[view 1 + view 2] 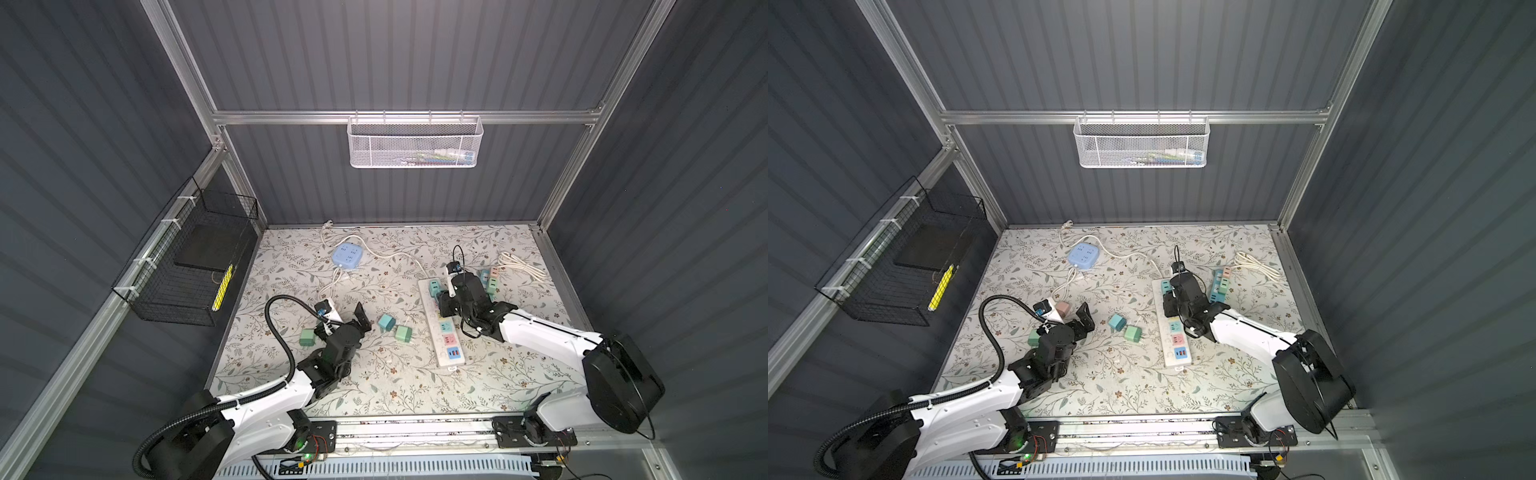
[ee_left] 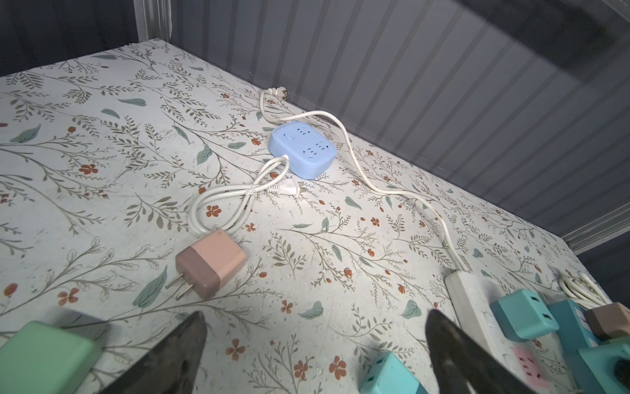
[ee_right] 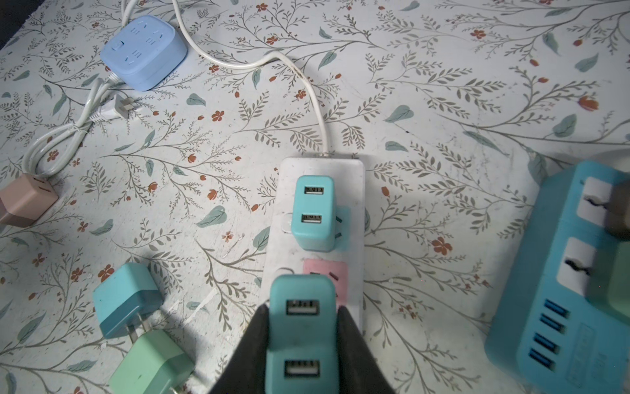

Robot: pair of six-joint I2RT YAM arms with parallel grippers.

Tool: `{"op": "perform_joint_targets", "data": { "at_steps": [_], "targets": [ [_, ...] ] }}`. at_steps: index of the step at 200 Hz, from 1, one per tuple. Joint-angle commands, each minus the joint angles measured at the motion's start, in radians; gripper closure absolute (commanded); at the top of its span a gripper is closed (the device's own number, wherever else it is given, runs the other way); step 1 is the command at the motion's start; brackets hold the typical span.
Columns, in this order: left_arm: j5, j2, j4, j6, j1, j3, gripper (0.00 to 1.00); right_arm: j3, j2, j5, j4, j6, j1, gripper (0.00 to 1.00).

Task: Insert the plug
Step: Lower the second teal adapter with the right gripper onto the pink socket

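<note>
Teal plug [image 3: 301, 337] fills the foreground of the right wrist view, clamped on both flanks by the right end effector [image 3: 303, 308], its USB ports facing up. It hangs over the pink socket [image 3: 332, 269] of the white power strip [image 3: 354, 191]. Its prongs are hidden beneath it, so I cannot tell whether they have entered, though it looks not yet seated. Beyond it, at the strip's cord end, a second teal plug [image 3: 314, 213] stands in its socket.

From the left wrist, the left end effector [image 2: 315, 316] is spread wide and empty above the bench [image 2: 102, 170], with a pink plug [image 2: 211, 266] lying on its side ahead.

In both top views the strip lies right of the bench's middle, running from the front towards the far edge. A loose teal plug [image 1: 387, 322] and a loose green plug [image 1: 403, 332] lie between the arms. I judge one insertion done, one in hand, and others possibly left.
</note>
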Motion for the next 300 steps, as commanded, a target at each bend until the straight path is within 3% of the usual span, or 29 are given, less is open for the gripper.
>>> {"op": "perform_joint_targets", "data": {
  "at_steps": [1,300],
  "targets": [
    [0.011,-0.005,-0.014,-0.029,0.005,-0.007,0.00,0.009,0.009,0.018,0.049,0.023,-0.001,0.81],
    [0.065,0.001,0.009,-0.002,0.005,0.002,0.00,-0.020,0.143,0.098,0.108,0.040,0.026,0.82]
  ]
}}
